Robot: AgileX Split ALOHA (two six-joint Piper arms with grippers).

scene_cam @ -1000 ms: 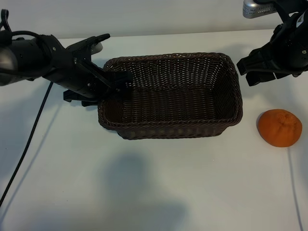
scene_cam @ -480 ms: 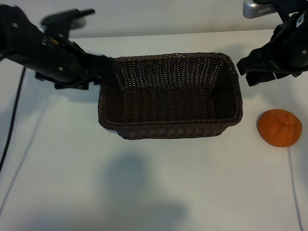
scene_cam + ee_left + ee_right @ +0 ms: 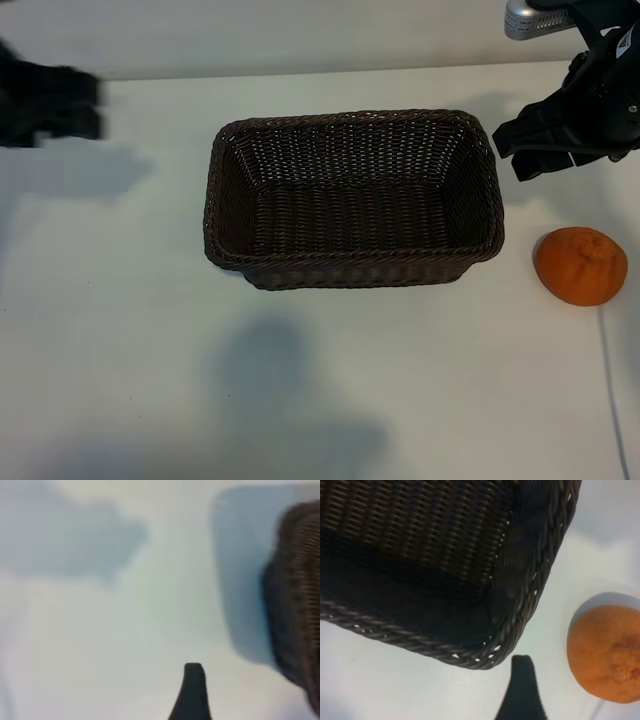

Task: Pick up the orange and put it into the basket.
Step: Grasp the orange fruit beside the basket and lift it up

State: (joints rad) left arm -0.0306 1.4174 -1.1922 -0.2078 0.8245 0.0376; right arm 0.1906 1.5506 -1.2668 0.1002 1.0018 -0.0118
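Orange [image 3: 581, 265] beside basket [image 3: 353, 270], on table [image 3: 300, 400]

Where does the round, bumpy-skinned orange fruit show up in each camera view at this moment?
Exterior view: the round bumpy orange fruit lies on the white table, right of the dark brown woven wicker basket.
Left wrist view: not in it; only the basket's end shows.
Right wrist view: at the right edge, beside the basket's corner.
Shared landmark: the basket.
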